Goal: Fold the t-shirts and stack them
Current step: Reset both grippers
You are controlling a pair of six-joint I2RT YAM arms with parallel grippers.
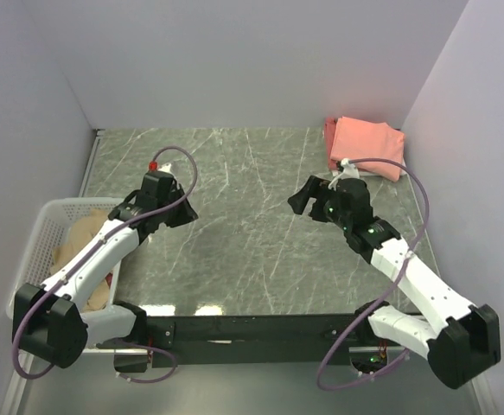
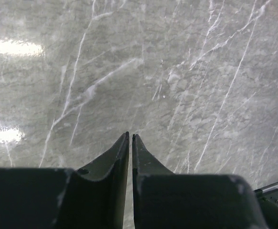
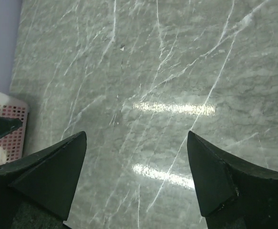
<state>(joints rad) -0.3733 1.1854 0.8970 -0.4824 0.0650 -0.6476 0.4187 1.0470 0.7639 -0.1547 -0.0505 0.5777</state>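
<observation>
Marble table (image 1: 252, 173), folded salmon t-shirt (image 1: 368, 145), long axis L-R, L tool (image 2: 130, 136) closed, R tool (image 3: 136, 136) open

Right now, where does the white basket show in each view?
Top external: white basket at the left edge, mid-height.
Left wrist: not in it, as far as I can tell.
Right wrist: at the left edge, lattice wall only.
Shared landmark: the green marble table.

Grey-green tabletop (image 1: 252, 259), thin white streaks like marble. Soft salmon-orange t-shirt (image 1: 371, 145), deeper coral-red t-shirt (image 1: 329, 136). White lattice basket (image 1: 48, 216), pale tan t-shirt (image 1: 83, 238). Black left claw (image 2: 130, 137), black right claw (image 3: 137, 137). White left arm (image 1: 87, 259), white right arm (image 1: 424, 281), black joints. Purple cables (image 1: 416, 194). Pale lilac walls (image 1: 260, 60).
</observation>
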